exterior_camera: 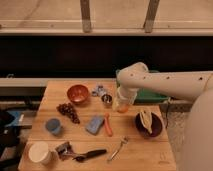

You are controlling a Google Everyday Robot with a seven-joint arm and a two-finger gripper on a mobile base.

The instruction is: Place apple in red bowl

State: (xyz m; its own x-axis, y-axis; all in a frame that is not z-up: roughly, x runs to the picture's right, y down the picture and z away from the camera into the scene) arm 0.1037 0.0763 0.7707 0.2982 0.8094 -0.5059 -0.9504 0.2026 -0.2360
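Apple position: it is held at the tip of the arm, above the rear of the worktop, right of centre. The claw is closed around the apple from above, and nothing else is in its grip. We cannot tell whether the fruit is fully clear of the surface.

Step in hand, as we judge it: carry the apple left to the red bowl and release it there.

1. We keep the apple high enough to pass over the metal cup, which stands between the claw and the bowl.
2. We stop with the apple over the middle of the bowl, not over its rim. The bowl looks clearly wider than the fruit, so the margin is fair.
3. We lower until the apple is close to the bowl's inside, then open. A drop from height risks a bounce toward the grapes just in front of the bowl.

Orientation: the apple is round and shows no long axis. Its stem end is hidden, so we cannot state which way it points. For this placement, we judge orientation to be unimportant.
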